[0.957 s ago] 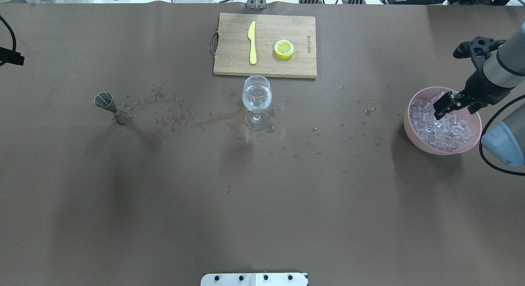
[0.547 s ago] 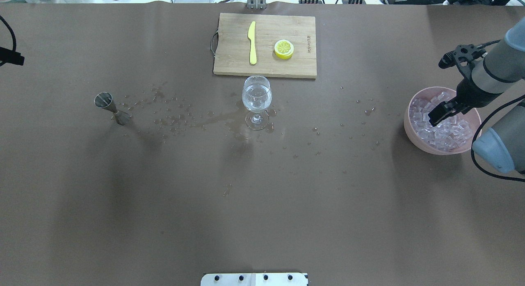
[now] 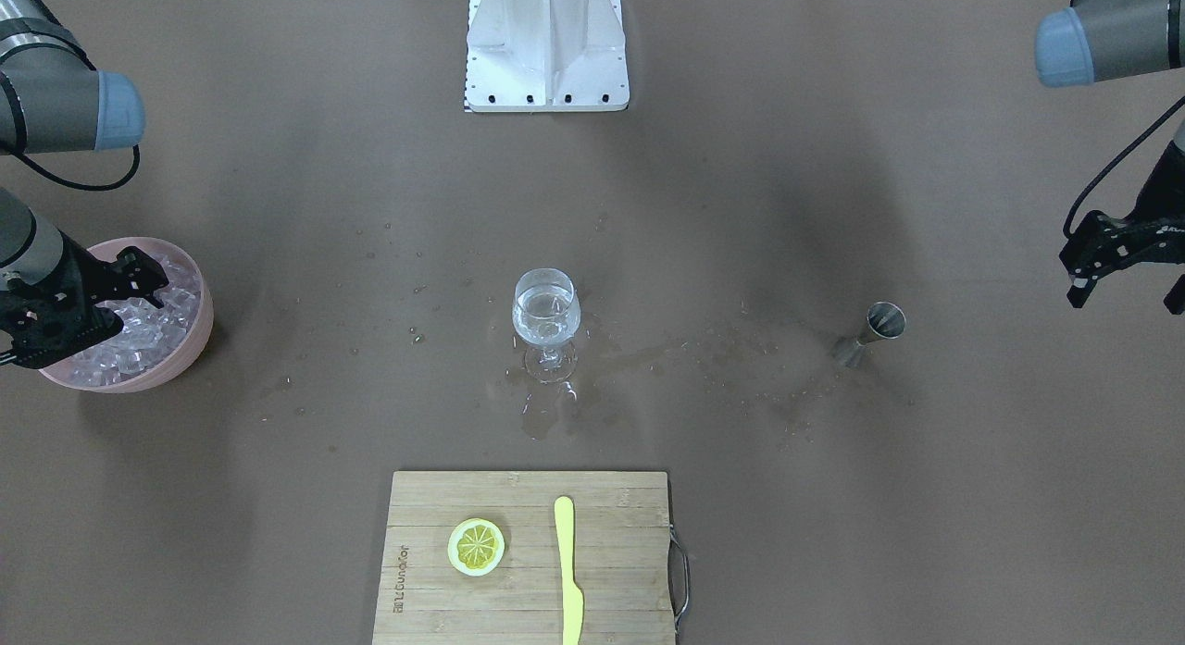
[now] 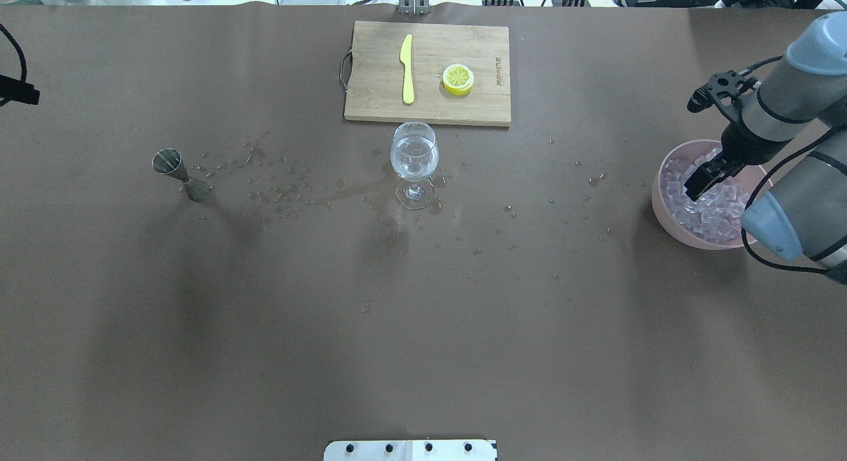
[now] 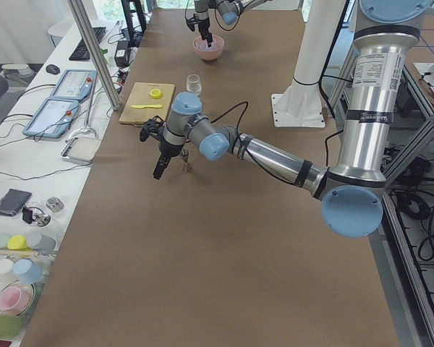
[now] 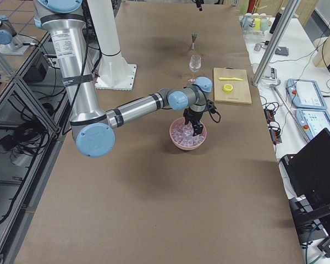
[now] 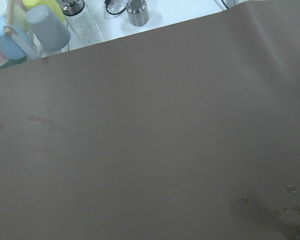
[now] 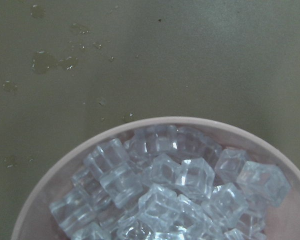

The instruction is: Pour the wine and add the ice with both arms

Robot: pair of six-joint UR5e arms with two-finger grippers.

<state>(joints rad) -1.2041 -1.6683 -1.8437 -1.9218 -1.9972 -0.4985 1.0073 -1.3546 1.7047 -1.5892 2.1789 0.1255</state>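
Observation:
A pink bowl [image 4: 662, 198] at the table's right end holds a heap of clear ice [image 4: 716, 209], filling the lower right wrist view as ice [image 8: 165, 195]. My right gripper [image 4: 700, 183] hangs just over the heap, its fingers apart, open with nothing seen between them; it shows on the left side [image 3: 130, 301] in the front view. A stemmed glass [image 4: 414, 158] at mid-table holds a little clear wine [image 3: 546, 314]. A steel jigger [image 4: 180, 175] stands at the left. My left gripper [image 3: 1125, 298] hovers open and empty beyond the jigger, at the table's left end.
A wooden cutting board [image 4: 370, 84] behind the glass carries a yellow knife [image 4: 407, 69] and a lemon slice [image 4: 458, 79]. Wet spots [image 4: 291, 186] spread between jigger and glass. The white stand [image 3: 546, 43] sits at the near edge.
My right arm has moved only slightly, keeping the gripper over the same part of the bowl and turning it a little. The left arm, glass and jigger have not moved.

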